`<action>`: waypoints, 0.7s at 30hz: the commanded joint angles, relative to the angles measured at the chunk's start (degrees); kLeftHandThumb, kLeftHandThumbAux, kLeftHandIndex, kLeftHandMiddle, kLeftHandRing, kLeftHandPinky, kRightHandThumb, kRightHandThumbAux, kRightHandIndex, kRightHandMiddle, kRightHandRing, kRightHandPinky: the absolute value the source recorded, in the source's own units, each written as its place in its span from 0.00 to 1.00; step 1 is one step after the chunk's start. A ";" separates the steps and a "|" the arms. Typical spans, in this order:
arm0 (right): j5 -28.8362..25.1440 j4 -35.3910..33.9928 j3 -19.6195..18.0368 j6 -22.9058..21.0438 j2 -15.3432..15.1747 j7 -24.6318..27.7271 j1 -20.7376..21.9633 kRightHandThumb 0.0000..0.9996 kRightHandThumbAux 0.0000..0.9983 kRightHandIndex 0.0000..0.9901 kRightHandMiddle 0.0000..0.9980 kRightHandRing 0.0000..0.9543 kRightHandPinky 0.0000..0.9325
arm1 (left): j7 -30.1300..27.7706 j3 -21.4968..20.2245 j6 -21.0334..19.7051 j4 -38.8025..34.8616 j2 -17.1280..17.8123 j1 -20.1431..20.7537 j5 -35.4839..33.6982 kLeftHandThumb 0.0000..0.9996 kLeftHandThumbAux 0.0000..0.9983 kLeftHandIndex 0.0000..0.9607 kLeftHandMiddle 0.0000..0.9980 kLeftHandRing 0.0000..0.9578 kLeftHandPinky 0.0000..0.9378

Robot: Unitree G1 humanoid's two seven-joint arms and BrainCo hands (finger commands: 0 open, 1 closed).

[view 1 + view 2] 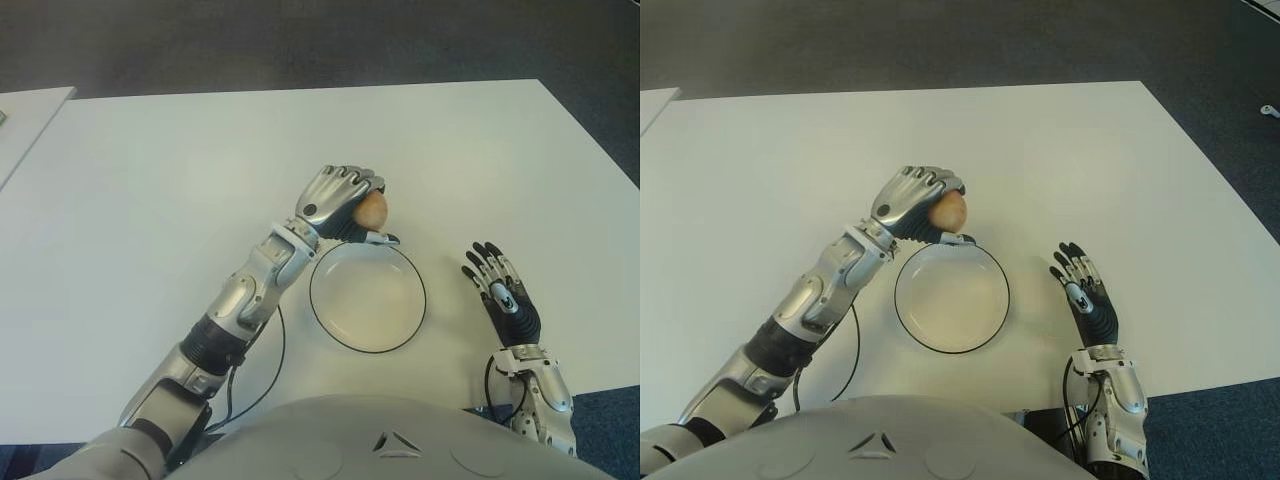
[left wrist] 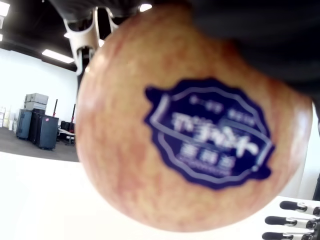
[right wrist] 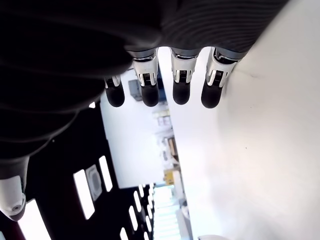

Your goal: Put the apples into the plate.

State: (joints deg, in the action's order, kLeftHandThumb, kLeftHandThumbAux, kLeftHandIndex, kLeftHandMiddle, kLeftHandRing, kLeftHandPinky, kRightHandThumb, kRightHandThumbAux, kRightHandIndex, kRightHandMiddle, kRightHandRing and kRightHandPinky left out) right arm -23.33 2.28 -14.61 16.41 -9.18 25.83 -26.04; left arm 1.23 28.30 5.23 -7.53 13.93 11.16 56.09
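A reddish-yellow apple [image 1: 372,209] with a blue sticker [image 2: 210,137] sits in my left hand [image 1: 345,200], whose fingers are curled over it. The hand holds it just above the far rim of the white plate [image 1: 335,318], which has a dark edge and nothing in it. My right hand [image 1: 498,283] shows to the right of the plate, fingers [image 3: 181,82] stretched out straight and holding nothing.
The white table [image 1: 150,200] spreads wide on all sides of the plate. A black cable [image 1: 268,375] loops by my left forearm near the front edge. A second white table corner [image 1: 25,115] shows at far left. Dark floor lies beyond.
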 commanded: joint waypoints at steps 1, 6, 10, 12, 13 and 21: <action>1.42 0.58 0.63 -1.33 1.21 -1.33 -1.82 0.13 0.52 0.05 0.05 0.01 0.01 | -2.82 1.06 -1.68 -2.32 0.29 -1.96 1.29 0.75 0.69 0.46 0.85 0.88 0.88; 1.72 0.40 0.81 -1.24 1.67 -1.82 -2.26 0.14 0.53 0.06 0.05 0.01 0.01 | -3.82 1.77 -1.74 -2.74 0.93 -3.33 1.83 0.75 0.69 0.46 0.86 0.88 0.88; 1.77 0.23 0.99 -1.15 2.02 -1.94 -2.65 0.15 0.53 0.06 0.06 0.02 0.02 | -4.02 2.48 -1.86 -3.49 0.78 -5.43 1.29 0.75 0.69 0.46 0.86 0.88 0.88; 1.83 0.18 1.07 -1.19 2.17 -1.99 -2.80 0.15 0.54 0.06 0.06 0.02 0.01 | -4.04 3.19 -2.02 -4.12 0.51 -7.07 1.24 0.75 0.69 0.46 0.86 0.87 0.85; 1.84 0.14 1.12 -1.18 2.23 -2.02 -2.89 0.15 0.54 0.06 0.06 0.02 0.00 | -4.01 3.48 -2.07 -4.40 0.42 -7.77 1.30 0.75 0.69 0.46 0.86 0.87 0.80; 1.88 0.88 1.01 -0.91 2.39 -2.19 -2.88 0.15 0.55 0.06 0.06 0.02 0.00 | -5.00 3.71 -0.15 -6.16 2.88 -9.10 1.61 0.75 0.69 0.46 0.86 0.88 0.87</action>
State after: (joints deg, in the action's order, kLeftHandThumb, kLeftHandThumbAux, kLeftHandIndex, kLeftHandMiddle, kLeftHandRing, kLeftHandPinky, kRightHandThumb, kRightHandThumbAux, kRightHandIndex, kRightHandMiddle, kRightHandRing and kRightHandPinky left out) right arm -22.46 1.38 -14.22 16.91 -7.69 24.10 -27.43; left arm -2.50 32.38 4.70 -12.35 15.59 1.91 57.29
